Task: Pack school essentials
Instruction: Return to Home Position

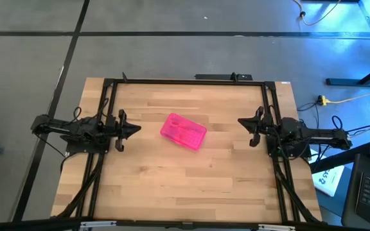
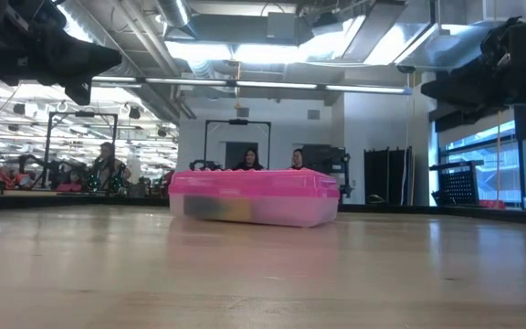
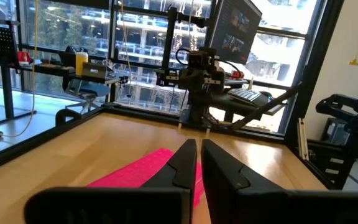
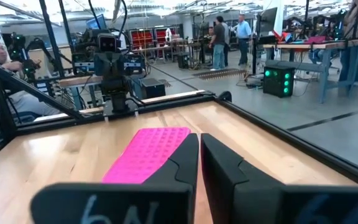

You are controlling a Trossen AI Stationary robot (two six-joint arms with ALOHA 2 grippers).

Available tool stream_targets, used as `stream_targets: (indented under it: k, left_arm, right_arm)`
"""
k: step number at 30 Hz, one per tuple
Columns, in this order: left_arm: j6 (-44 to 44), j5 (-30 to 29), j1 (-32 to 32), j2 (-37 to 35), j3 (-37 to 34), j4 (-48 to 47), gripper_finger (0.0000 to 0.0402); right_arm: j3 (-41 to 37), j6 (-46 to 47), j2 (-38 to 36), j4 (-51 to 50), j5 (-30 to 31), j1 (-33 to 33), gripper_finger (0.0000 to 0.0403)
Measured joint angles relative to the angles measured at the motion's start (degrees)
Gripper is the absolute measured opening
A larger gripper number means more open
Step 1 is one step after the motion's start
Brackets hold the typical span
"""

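Well, at the middle of the wooden table (image 1: 172, 186) lies the pink box (image 1: 184, 131), lid shut, askew to the edges. Blurred yellow and dark contents (image 2: 219, 208) show through its clear lower half. The left gripper (image 1: 137, 130) hangs by the left edge, the right gripper (image 1: 241, 122) by the right, both pinched narrow, empty. People (image 2: 247, 164) sit beyond.

A grey floor (image 1: 31, 58) surrounds the wooden table (image 1: 172, 186), with tall windows (image 3: 61, 37) and bright ceiling lights (image 2: 245, 50) beyond.
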Motion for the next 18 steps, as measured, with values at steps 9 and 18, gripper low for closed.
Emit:
stream_targets:
  k: [9,18]
  left_arm:
    - [-0.02,-0.02,0.00,0.00,0.00,0.04,0.0004]
    - [-0.04,0.00,0.01,0.00,0.00,0.04,0.0009]
  right_arm:
    - [0.00,0.21,0.00,0.03,-0.02,0.00,0.0018]
    - [0.00,0.20,0.00,0.09,-0.04,0.00,0.0018]
